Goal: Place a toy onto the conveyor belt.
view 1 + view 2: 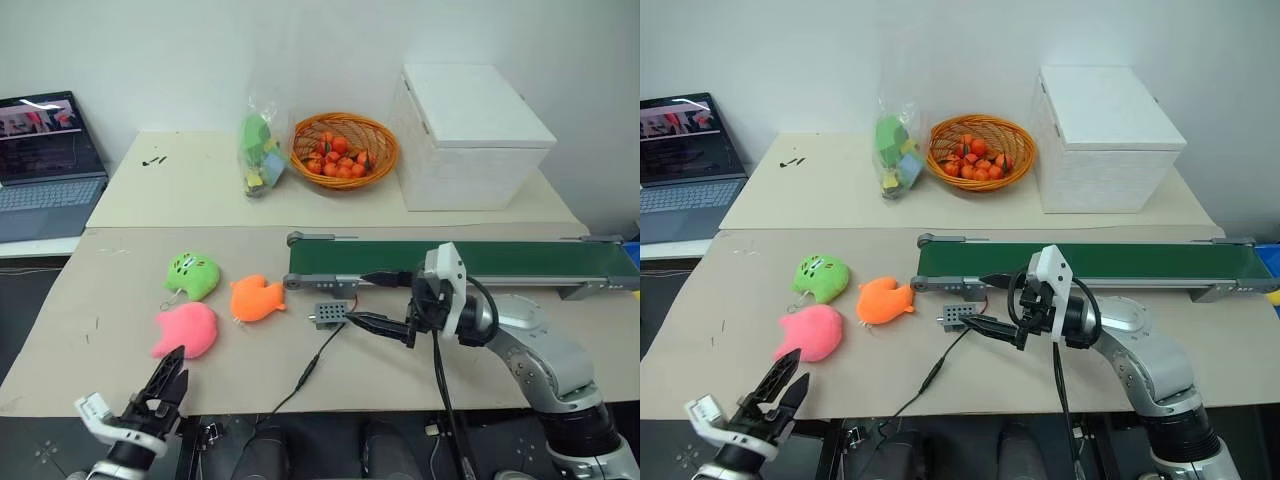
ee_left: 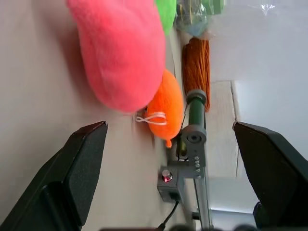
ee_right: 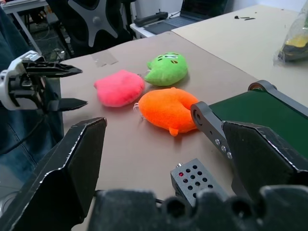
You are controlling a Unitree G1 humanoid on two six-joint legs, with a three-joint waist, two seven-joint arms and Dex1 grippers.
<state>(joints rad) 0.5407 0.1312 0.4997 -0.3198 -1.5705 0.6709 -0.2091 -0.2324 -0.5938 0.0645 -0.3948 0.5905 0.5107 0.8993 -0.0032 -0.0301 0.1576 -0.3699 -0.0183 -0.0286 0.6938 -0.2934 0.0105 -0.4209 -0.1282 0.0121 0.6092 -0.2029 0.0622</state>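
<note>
My left gripper (image 1: 172, 372) has its two fingers spread wide and holds nothing. It sits low at the near edge of the table, pointing toward the toy (image 1: 187, 329). The main risk I see is a wrong catch. The orange plush (image 1: 256, 298) lies just beside the toy, and from the left wrist view they seem almost touching, though I cannot be sure from this angle. If I close too far to that side, I may pinch both, or drag the small string loop on the orange one. The toy is soft and rounded, so a shallow grip could let it slip out when I lift.

The toy lies on the table just ahead of the open fingers, not yet between them. The lime-green plush (image 1: 192, 274) is behind it. The conveyor belt (image 1: 470, 260) is well apart, to the right, and my right gripper (image 1: 380, 300) hangs open near its end.
</note>
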